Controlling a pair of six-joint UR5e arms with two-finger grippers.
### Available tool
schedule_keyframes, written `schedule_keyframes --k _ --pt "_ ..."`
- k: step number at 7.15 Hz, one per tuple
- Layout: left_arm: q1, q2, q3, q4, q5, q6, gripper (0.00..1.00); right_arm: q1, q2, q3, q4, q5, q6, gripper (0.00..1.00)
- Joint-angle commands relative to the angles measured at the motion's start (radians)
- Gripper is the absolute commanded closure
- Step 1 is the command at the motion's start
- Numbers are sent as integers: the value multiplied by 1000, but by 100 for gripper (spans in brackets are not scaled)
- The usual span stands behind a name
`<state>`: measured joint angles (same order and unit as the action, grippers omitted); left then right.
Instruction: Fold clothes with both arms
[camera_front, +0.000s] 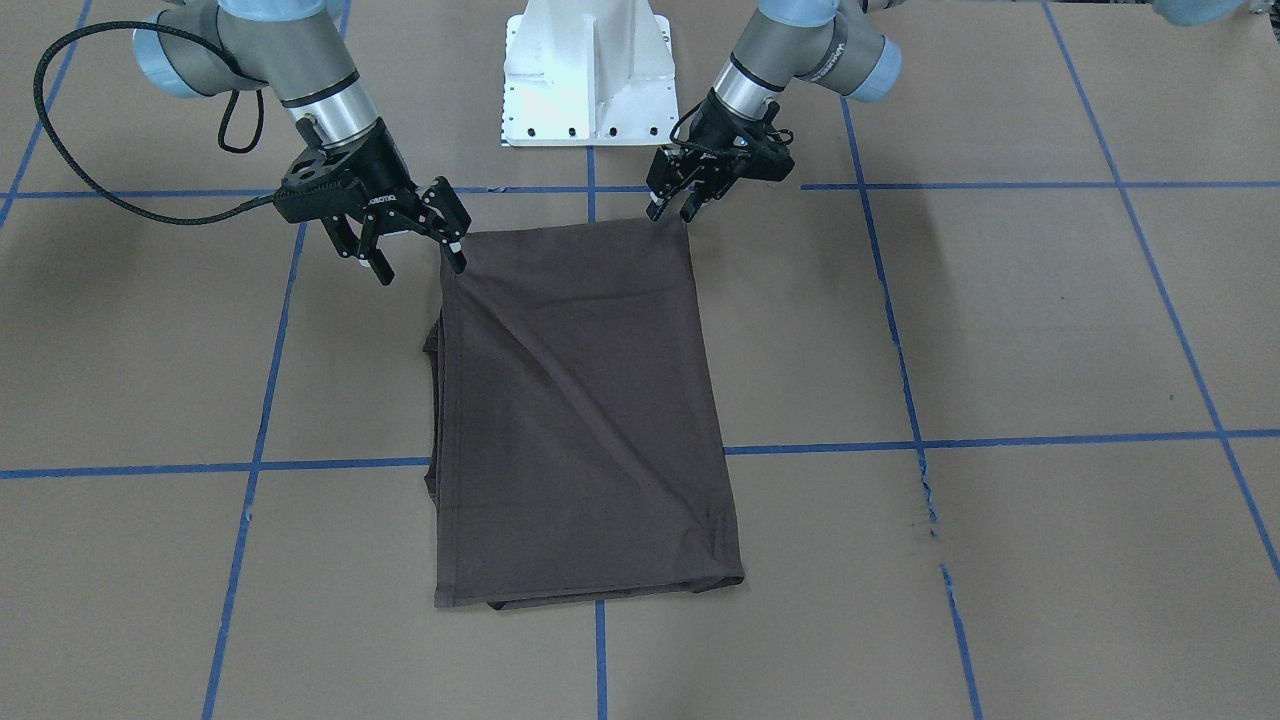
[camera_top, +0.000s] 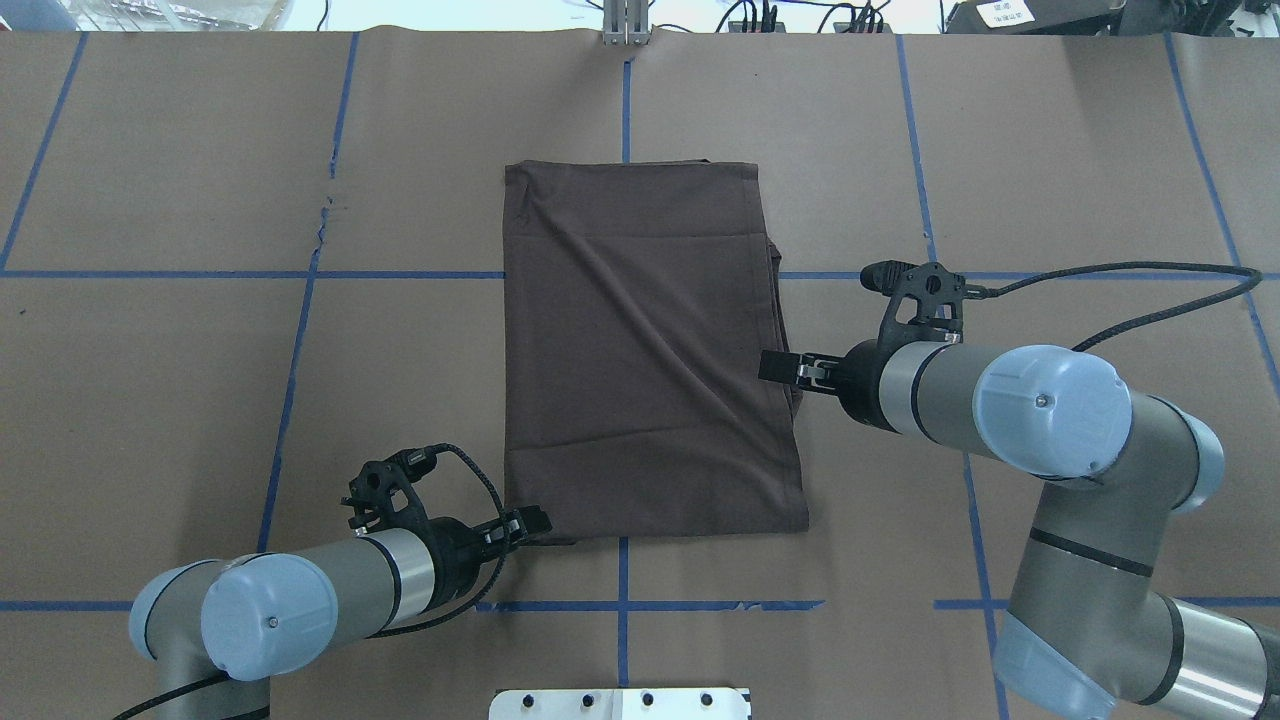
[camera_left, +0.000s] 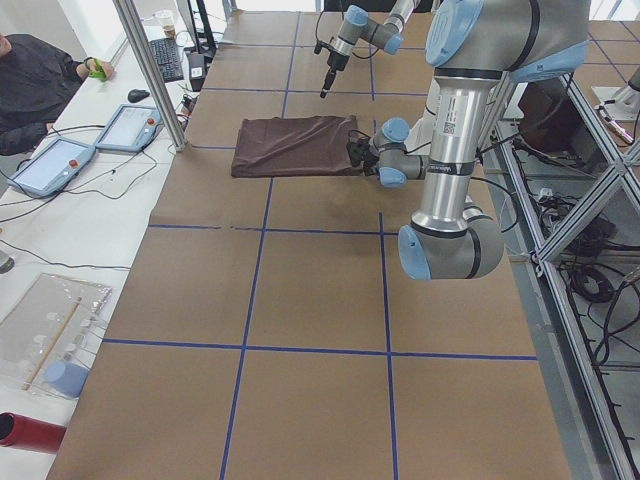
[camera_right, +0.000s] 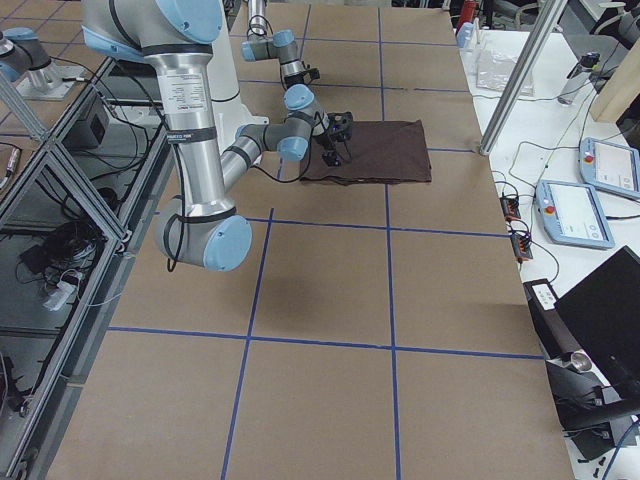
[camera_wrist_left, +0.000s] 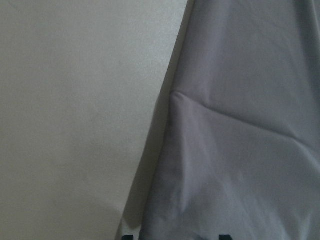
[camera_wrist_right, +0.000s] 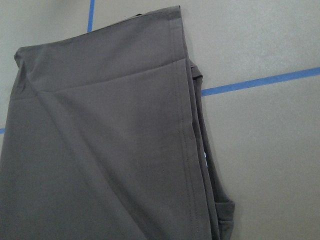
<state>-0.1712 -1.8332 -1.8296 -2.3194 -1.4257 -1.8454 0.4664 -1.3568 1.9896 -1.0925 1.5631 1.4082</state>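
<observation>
Shirt (camera_front: 580, 400) (camera_top: 640, 350) lies flat on the bench (camera_front: 1000, 320), folded into a long rectangle. There are a few slack diagonal creases across the top layer. Stacked layer edges show along its long side below the right fingers.

Left fingers (camera_front: 691, 205) (camera_top: 535, 521): slightly apart and holding nothing that I can see. They sit low at the shirt's corner nearest the robot, and the cloth starts right at the tips. In the left wrist view, two dark tips show at the bottom edge. The shirt's edge (camera_wrist_left: 240, 125) runs up past one tip, and bare bench is on the other side of it.

Right fingers (camera_front: 455, 250) (camera_top: 778, 366): spread wide and gripping nothing. In the front view, one tip is at the shirt's other robot-side corner and its partner is out over bare bench, clear of the cloth. The inner tip is well above the fabric. In the right side view these fingers point down above the shirt's edge. The right wrist view looks down on the hem stitching and the folded layers (camera_wrist_right: 100, 150).

Blue tape lines (camera_front: 1050, 437) cross the bench, and one passes under the shirt, well beyond both sets of fingers.
</observation>
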Motion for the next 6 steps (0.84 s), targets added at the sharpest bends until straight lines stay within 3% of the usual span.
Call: schedule_keyframes --k 1,4,6 --pt "-4 -1 10 0 1 0 34 0 -1 -2 -1 0 0 0" --pt "2 -3 16 0 -1 0 34 0 -4 0 -1 0 0 0" --pt "4 -4 16 0 -1 -1 49 0 -5 0 -1 0 0 0"
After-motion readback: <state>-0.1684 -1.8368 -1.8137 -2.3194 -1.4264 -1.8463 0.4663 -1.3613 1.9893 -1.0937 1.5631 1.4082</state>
